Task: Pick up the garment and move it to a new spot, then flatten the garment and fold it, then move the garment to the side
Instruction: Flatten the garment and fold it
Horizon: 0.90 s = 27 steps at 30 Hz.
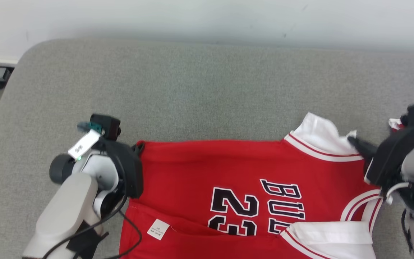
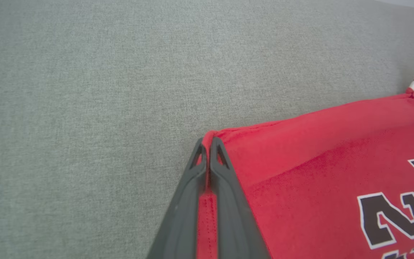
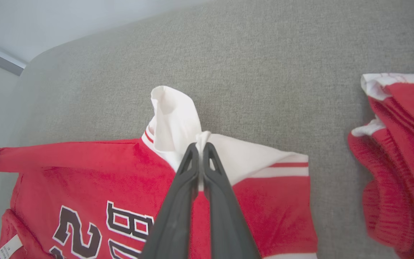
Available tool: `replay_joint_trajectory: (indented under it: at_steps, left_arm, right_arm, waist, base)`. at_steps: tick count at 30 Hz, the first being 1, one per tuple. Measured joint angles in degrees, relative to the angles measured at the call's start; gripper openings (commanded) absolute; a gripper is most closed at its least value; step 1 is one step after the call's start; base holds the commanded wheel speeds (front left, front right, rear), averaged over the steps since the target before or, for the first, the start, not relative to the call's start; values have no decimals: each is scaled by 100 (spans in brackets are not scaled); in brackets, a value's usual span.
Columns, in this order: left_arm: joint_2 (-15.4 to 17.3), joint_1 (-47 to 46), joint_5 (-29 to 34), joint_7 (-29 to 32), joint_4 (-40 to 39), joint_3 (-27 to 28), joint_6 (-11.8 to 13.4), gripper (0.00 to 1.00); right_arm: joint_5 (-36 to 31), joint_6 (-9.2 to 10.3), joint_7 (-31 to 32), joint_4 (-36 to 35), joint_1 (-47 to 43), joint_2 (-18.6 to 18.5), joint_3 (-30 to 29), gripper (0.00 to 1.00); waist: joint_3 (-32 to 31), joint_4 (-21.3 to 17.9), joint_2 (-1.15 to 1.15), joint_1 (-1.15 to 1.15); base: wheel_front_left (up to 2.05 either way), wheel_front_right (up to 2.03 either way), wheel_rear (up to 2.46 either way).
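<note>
Left forearm (image 1: pixel 67 212), pale, sits closest at 7 o'clock in my head view, with a black cable (image 1: pixel 131 223) looping beside it. At its end my left gripper (image 1: pixel 139 146) is pinched together on the far-left corner of the red jersey (image 1: pixel 228 165). Left wrist view backs this: both dark fingers (image 2: pixel 225 201) are pressed flat with a strip of red hem between them.

From 3 o'clock my right gripper (image 1: pixel 353 140) reaches in, jaws together on the white shoulder fabric (image 1: pixel 318 135) at the jersey's far-right corner. Right wrist view shows a white fold bunched at the tips.

Jersey lies on the grey cushion (image 1: pixel 192 90) and takes up 5 to 6 o'clock of the head view. Its far edge runs between the two grips, 9 to 3, straight along the red part but bunched up in the white near my right gripper. Black "23" and "BUL" lettering faces up. A fold line crosses the near part, with a white care label (image 1: pixel 157 229) at 7 o'clock of the cloth and white-trimmed edging at 4 o'clock.

Over at 3 o'clock in the right wrist view a second red-and-white garment (image 3: pixel 401 162) lies on the cushion, apart from the jersey. Beyond the cushion at 12 o'clock is a white wall (image 1: pixel 192 18).
</note>
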<state>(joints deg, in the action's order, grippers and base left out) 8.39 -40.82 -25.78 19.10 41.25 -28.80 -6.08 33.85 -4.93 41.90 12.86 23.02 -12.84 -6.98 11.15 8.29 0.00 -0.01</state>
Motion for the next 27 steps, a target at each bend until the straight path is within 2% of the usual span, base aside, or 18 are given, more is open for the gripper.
replay_joint_trajectory:
  at_steps: [9,22,27]
  left_arm:
    - [232,560,-37,-430,-344,85,1,0]
    - [233,571,27,-932,-648,105,104,0]
    - [232,570,49,-1055,-655,113,154,0]
  right_arm:
    - [185,-29,97,-1132,-1037,66,-196,0]
    - [101,477,-107,-1762,-958,110,-632,0]
    - [36,553,-185,-1823,-761,127,-641,0]
  waist:
    - [-405,-123,-1,-1]
    - [-506,-340,0,0]
    - [-474,-337,0,0]
  base:
    - [0,0,0]
    - [0,0,0]
    - [0,0,0]
